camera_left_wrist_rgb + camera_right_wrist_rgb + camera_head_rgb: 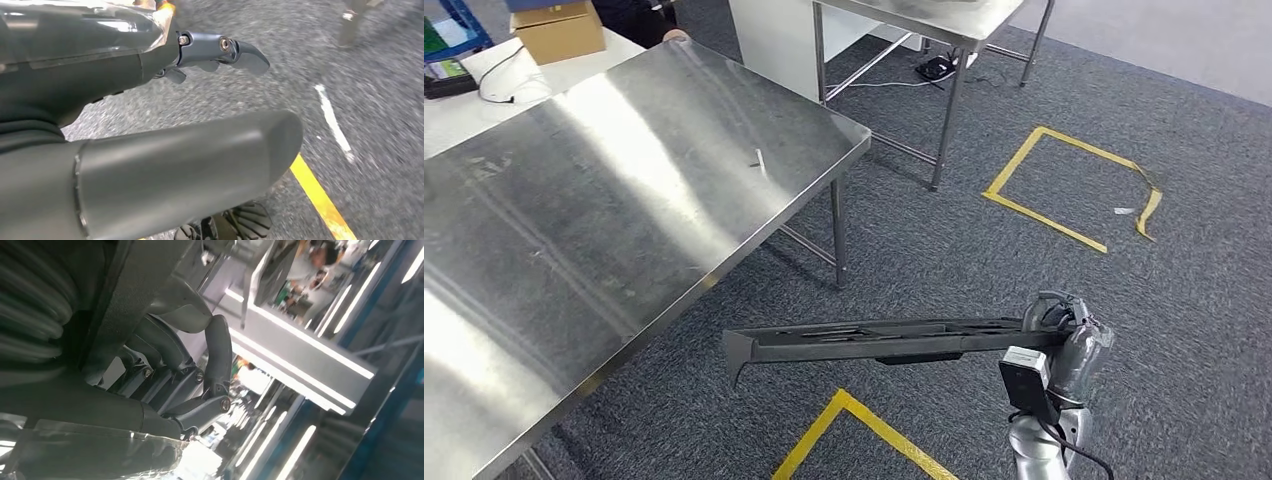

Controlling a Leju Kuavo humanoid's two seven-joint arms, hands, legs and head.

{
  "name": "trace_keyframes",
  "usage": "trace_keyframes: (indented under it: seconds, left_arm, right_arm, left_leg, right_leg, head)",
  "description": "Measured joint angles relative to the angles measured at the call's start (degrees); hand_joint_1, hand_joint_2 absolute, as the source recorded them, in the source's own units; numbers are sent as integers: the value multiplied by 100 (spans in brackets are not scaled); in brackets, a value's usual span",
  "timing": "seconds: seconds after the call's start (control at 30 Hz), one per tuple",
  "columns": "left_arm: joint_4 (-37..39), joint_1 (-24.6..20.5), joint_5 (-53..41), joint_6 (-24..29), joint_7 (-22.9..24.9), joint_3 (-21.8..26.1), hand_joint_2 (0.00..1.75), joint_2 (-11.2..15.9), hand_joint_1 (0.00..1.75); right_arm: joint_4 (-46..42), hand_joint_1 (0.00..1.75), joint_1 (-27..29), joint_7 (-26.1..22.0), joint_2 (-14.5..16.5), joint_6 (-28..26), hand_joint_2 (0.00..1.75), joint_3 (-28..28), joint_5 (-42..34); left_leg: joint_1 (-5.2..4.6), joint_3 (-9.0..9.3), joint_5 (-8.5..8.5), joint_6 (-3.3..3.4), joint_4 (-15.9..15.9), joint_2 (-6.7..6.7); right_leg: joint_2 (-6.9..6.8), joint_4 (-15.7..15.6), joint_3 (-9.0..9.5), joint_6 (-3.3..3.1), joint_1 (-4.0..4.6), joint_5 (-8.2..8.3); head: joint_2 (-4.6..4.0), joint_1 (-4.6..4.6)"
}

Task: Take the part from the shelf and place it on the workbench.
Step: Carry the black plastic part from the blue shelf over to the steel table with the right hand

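Observation:
A long dark plastic part (864,342) hangs level above the carpet, just off the near corner of the steel workbench (614,190). My right hand (1064,335) grips its right end; the part's free end points left toward the bench edge. In the right wrist view my right hand (200,385) has its fingers curled around the dark part (135,295). My left hand (215,55) hangs over the carpet in the left wrist view, fingers apart and nothing in them.
A second steel table (934,20) stands at the back. Yellow tape outlines (1074,185) mark the carpet, with another (854,420) below the part. A cardboard box (559,30) and cables lie on a white table at the far left.

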Motion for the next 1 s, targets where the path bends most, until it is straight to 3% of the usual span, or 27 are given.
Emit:
trace_keyframes:
  seconds: [0.07, 0.13, 0.17, 0.23, 0.3, 0.37, 0.43, 0.47, 0.5, 0.53, 0.6, 0.67, 0.73, 0.77, 0.8, 0.87, 0.9, 0.97, 1.0]
  left_arm:
    - [-1, -6, -4, 0, -11, 0, 0, 7, 0]
    - [-2, -24, -5, 1, -26, -1, 0, 10, 0]
    - [-2, -29, -5, 2, -28, -1, 0, 11, 0]
    - [-2, -20, -5, 7, -30, -1, 0, 15, 0]
    - [-2, -16, -4, 14, -30, 1, 0, 15, 0]
    - [-2, -31, -3, 27, -28, 2, 0, 10, 0]
    - [-2, -37, 4, 47, -25, 2, 0, 2, 0]
    - [-2, -30, 13, 60, -22, 5, 0, -1, 0]
    - [-2, -22, 21, 71, -19, 10, 0, -3, 0]
    - [-2, -18, 27, 81, -17, 16, 0, -6, 0]
    - [-2, -21, 32, 95, -16, 25, 0, -9, 0]
    - [-2, -18, 32, 101, -16, 28, 0, -9, 0]
    - [-2, 7, 32, 105, -16, 38, 0, -8, 0]
    - [-2, 21, 32, 108, -16, 48, 0, -7, 0]
    - [-2, 24, 31, 111, -16, 58, 0, -6, 0]
    - [-2, 10, 26, 113, -16, 75, 0, -7, 0]
    - [-2, 2, 20, 112, -17, 78, 0, -7, 0]
    - [-2, 1, 8, 102, -20, 81, 0, -7, 0]
    - [-2, 5, 3, 93, -21, 81, 0, -7, 0]
  right_arm:
    - [-50, 175, 27, 11, 1, 0, 175, 2, 16]
    - [-108, 175, 61, 20, -2, 0, 175, 4, 16]
    - [-130, 175, 77, 23, -2, 0, 175, 6, 15]
    - [-166, 175, 92, 27, 4, 0, 175, 13, 17]
    - [-201, 175, 107, 31, 8, 0, 175, 17, 32]
    - [-224, 175, 141, 61, 1, 0, 175, 17, 71]
    - [-228, 175, 170, 115, -8, 0, 175, 26, 108]
    - [-226, 175, 170, 143, -11, 0, 175, 37, 118]
    - [-225, 175, 161, 163, -12, 0, 175, 53, 125]
    - [-224, 175, 142, 179, -15, 0, 175, 70, 129]
    - [-220, 175, 99, 197, -23, 0, 175, 97, 133]
    - [-213, 175, 76, 199, -28, 0, 175, 117, 137]
    - [-208, 175, 60, 199, -29, 1, 175, 143, 141]
    - [-207, 175, 45, 198, -28, 1, 175, 159, 148]
    - [-207, 175, 31, 198, -26, 2, 175, 172, 157]
    - [-207, 175, 24, 200, -22, 2, 175, 182, 186]
    - [-207, 175, 33, 204, -22, 1, 175, 180, 200]
    - [-206, 175, 57, 221, -28, 1, 175, 175, 224]
    - [-206, 175, 67, 234, -28, 1, 175, 175, 234]
  left_leg:
    - [-8, 462, 287, 9, -781, 261]
    - [-42, 784, 409, 72, -1327, 471]
    - [-65, 817, 398, 110, -1396, 482]
    - [-72, 809, 426, 191, -1416, 326]
    - [-44, 817, 467, 268, -1449, 186]
    - [-22, 806, 499, 319, -1460, 40]
    - [-20, 779, 518, 335, -1458, -135]
    - [-17, 771, 526, 330, -1457, -226]
    - [-9, 768, 536, 318, -1455, -317]
    - [3, 767, 547, 299, -1452, -408]
    - [17, 750, 569, 239, -1439, -578]
    - [15, 710, 603, 157, -1443, -704]
    - [29, 675, 651, 69, -1478, -802]
    - [30, 650, 642, 39, -1464, -748]
    - [23, 593, 568, 18, -1362, -611]
    - [2, 324, 220, 0, -786, -219]
    - [0, 138, 13, -8, -374, -98]
    - [0, -95, -184, -7, 185, -28]
    - [-2, -48, -128, 7, 154, -14]
  right_leg:
    - [-147, 7, 13, 26, 18, -21]
    - [-275, 19, 30, 78, 73, -51]
    - [-338, 20, 36, 101, 98, -62]
    - [-410, 27, 45, 155, 98, -84]
    - [-131, 220, -28, 199, 69, -216]
    - [243, 841, -301, 184, 47, -515]
    - [335, 1541, -636, 183, 34, -762]
    - [344, 1660, -698, 212, 21, -770]
    - [357, 1535, -642, 261, 0, -681]
    - [400, 1191, -475, 321, -29, -520]
    - [625, 384, -91, 399, -88, -234]
    - [745, 59, 60, 357, -86, -146]
    - [632, 60, 62, 260, -68, -111]
    - [574, 54, 64, 214, -74, -90]
    - [511, 45, 58, 162, -85, -69]
    - [365, 37, 43, 89, -70, -53]
    - [284, 37, 34, 67, -47, -53]
    - [112, 37, 22, 58, -3, -59]
    - [30, 37, 24, 54, 13, -62]
  head:
    - [1, -9]
    - [1, -7]
    - [1, 0]
    - [1, 9]
    - [1, 10]
    - [-1, 25]
    - [0, 32]
    - [1, 32]
    - [1, 30]
    - [1, 31]
    - [1, 34]
    - [0, 27]
    - [1, 16]
    - [1, 11]
    - [1, -14]
    - [1, -65]
    - [1, -88]
    - [1, -93]
    - [0, -94]
